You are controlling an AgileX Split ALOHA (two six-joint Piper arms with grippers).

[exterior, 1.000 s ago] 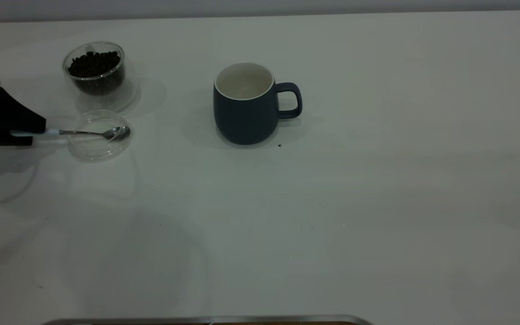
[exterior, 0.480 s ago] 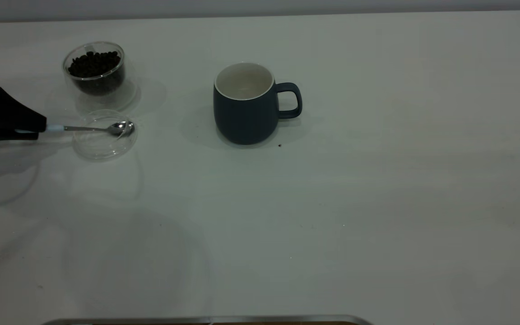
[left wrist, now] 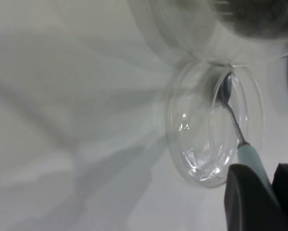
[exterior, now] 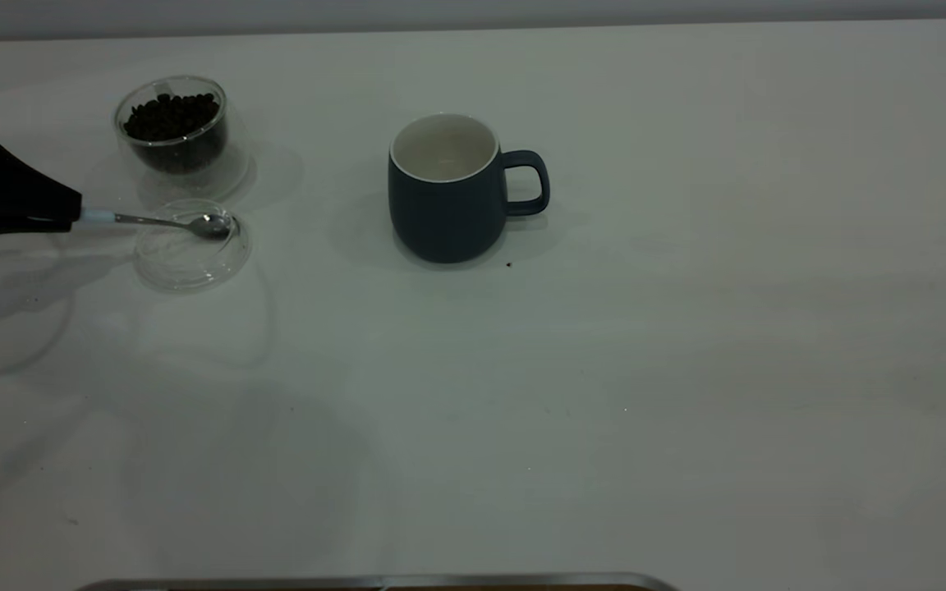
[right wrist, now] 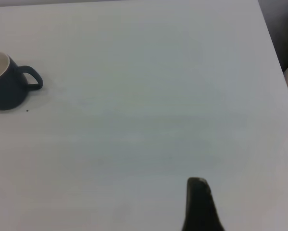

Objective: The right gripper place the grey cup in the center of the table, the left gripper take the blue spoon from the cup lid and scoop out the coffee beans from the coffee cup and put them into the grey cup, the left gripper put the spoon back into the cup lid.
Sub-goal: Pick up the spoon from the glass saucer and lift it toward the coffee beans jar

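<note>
My left gripper (exterior: pixel 71 216) is at the table's left edge, shut on the pale handle of the blue spoon (exterior: pixel 163 222). The spoon's metal bowl lies over the far part of the clear cup lid (exterior: pixel 190 261). The left wrist view shows the handle (left wrist: pixel 249 156) pinched in the gripper (left wrist: pixel 262 172), above the lid (left wrist: pixel 194 139). The glass coffee cup (exterior: pixel 181 168), filled with coffee beans (exterior: pixel 171 115), stands just behind the lid. The grey cup (exterior: pixel 444 201) stands upright and empty near the table's middle, handle to the right; it also shows in the right wrist view (right wrist: pixel 6 91). My right gripper (right wrist: pixel 199 197) hangs far from it, outside the exterior view.
The white table (exterior: pixel 645 369) stretches bare to the right and front. A single dark speck (exterior: pixel 508 264) lies by the grey cup's base. A metal edge (exterior: pixel 374 583) runs along the front.
My left gripper has closed on the spoon's handle. The spoon's bowl has shifted across the lid toward the coffee cup, and the lid has slid slightly right.
</note>
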